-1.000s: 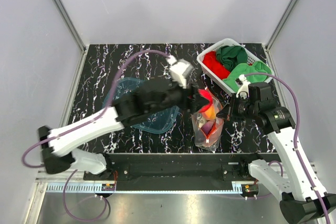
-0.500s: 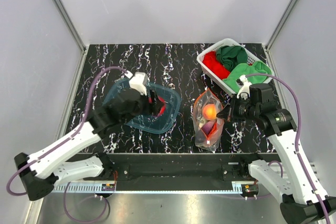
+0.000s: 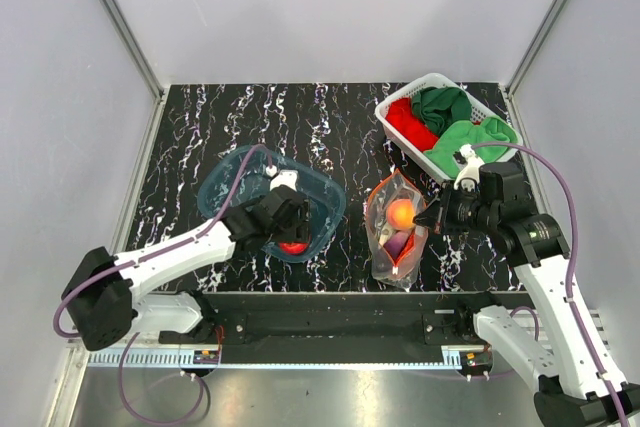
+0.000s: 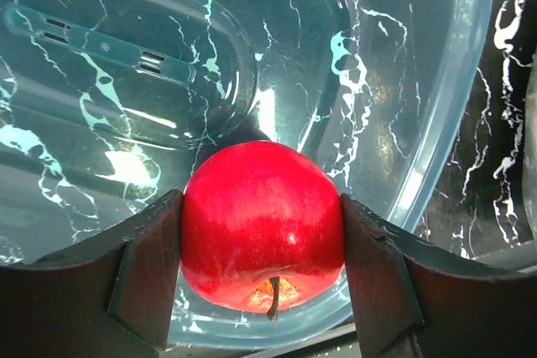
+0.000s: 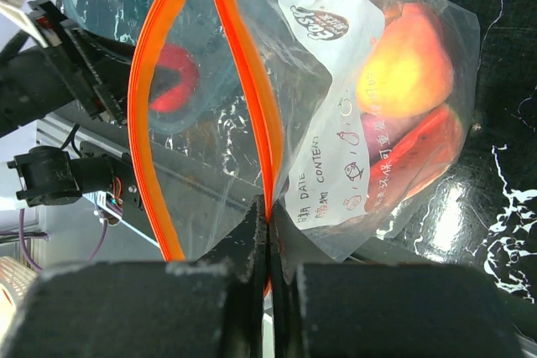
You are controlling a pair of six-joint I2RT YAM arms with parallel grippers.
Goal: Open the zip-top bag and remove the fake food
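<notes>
The zip-top bag (image 3: 393,247) lies open at centre right, its orange zip strip (image 5: 243,64) spread in a loop. My right gripper (image 3: 422,221) is shut on that strip (image 5: 268,228), beside the white label (image 5: 323,123). An orange-peach piece of fake food (image 3: 400,212) still sits inside the bag (image 5: 407,73), with darker red and purple pieces under it. My left gripper (image 3: 293,239) is shut on a glossy red apple (image 4: 262,220), both fingers (image 4: 151,266) pressed to its sides. The apple (image 3: 293,247) is low inside the blue tub (image 3: 232,169).
The translucent blue tub (image 4: 436,123) lies left of the bag, near the front edge. A white basket (image 3: 405,94) with red and green cloths stands at the back right, just behind my right arm. Grey walls close in the marbled black table.
My left arm carried the red apple from the bag's mouth leftward, then lowered it into the blue tub. The right gripper stayed shut on the zip strip.
</notes>
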